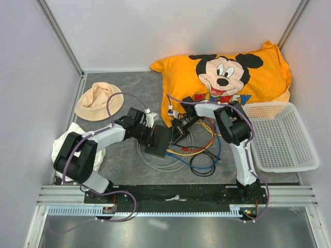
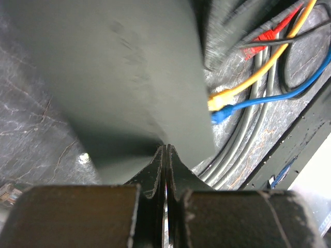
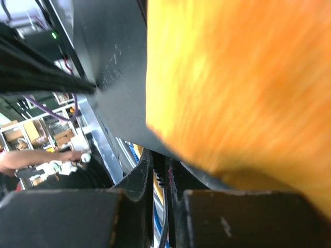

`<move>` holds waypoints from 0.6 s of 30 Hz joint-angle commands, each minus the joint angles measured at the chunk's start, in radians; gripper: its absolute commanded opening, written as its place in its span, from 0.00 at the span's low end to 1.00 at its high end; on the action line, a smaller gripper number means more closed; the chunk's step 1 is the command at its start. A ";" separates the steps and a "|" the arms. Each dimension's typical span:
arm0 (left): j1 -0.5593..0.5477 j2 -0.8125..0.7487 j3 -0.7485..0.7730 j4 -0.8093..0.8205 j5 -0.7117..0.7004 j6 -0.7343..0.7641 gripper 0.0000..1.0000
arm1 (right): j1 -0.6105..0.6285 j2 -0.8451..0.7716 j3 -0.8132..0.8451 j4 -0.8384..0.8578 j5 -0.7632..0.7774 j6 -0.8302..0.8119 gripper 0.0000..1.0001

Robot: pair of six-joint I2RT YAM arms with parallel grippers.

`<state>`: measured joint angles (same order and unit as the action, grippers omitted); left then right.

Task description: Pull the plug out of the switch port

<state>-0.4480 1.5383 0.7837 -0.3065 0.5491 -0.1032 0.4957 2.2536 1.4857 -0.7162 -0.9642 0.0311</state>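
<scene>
My left hand (image 2: pixel 164 151) is clenched, its fingertips meeting at the near edge of the switch (image 2: pixel 119 77), which lies mid-frame on the bench (image 1: pixel 124 93) in the top view. A yellow plug (image 2: pixel 220 99) and a blue plug (image 2: pixel 223 114) sit at the switch's right side. My right hand (image 3: pixel 161 163) is closed; I cannot tell on what.

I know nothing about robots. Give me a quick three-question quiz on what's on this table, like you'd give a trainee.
1. True or false: the white basket lies left of the switch.
2. Which two sit at the switch's edge? A green plug, pink plug; B yellow plug, blue plug; C white plug, purple plug.
3. Fill in: the orange pillow shows ____ Mouse.
Key: 1 false; 2 B; 3 Mickey.
</scene>
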 commanded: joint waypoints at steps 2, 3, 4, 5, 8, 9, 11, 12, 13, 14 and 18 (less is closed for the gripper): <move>0.003 0.026 0.012 -0.017 -0.015 0.026 0.02 | -0.020 0.051 0.019 0.121 0.148 0.000 0.00; 0.003 0.026 0.012 -0.017 -0.017 0.026 0.02 | -0.022 0.041 -0.008 0.113 0.142 -0.014 0.00; 0.005 0.026 0.012 -0.019 -0.017 0.026 0.02 | -0.022 0.017 -0.039 0.098 0.142 -0.025 0.00; 0.005 0.029 0.012 -0.019 -0.017 0.026 0.02 | -0.022 0.006 -0.092 0.089 0.142 -0.060 0.00; 0.003 0.034 0.015 -0.019 -0.017 0.025 0.02 | -0.022 -0.012 -0.134 0.032 0.143 -0.137 0.00; 0.003 0.037 0.015 -0.019 -0.017 0.025 0.02 | -0.022 -0.008 -0.128 0.017 0.142 -0.170 0.00; 0.003 0.045 0.020 -0.020 -0.017 0.025 0.01 | -0.022 0.026 -0.060 -0.061 0.116 -0.209 0.00; 0.003 0.051 0.022 -0.022 -0.017 0.025 0.01 | -0.022 0.044 -0.029 -0.089 0.101 -0.229 0.00; 0.003 0.054 0.023 -0.025 -0.017 0.025 0.02 | -0.020 0.093 0.017 -0.180 0.087 -0.285 0.00; 0.002 0.054 0.026 -0.025 -0.017 0.025 0.02 | -0.020 0.121 0.118 -0.227 0.076 -0.316 0.00; 0.003 0.060 0.028 -0.028 -0.017 0.026 0.02 | -0.034 0.181 0.297 -0.335 0.073 -0.353 0.00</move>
<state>-0.4461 1.5669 0.8032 -0.3073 0.5728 -0.1032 0.4736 2.3821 1.6588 -0.9920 -1.0119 -0.1791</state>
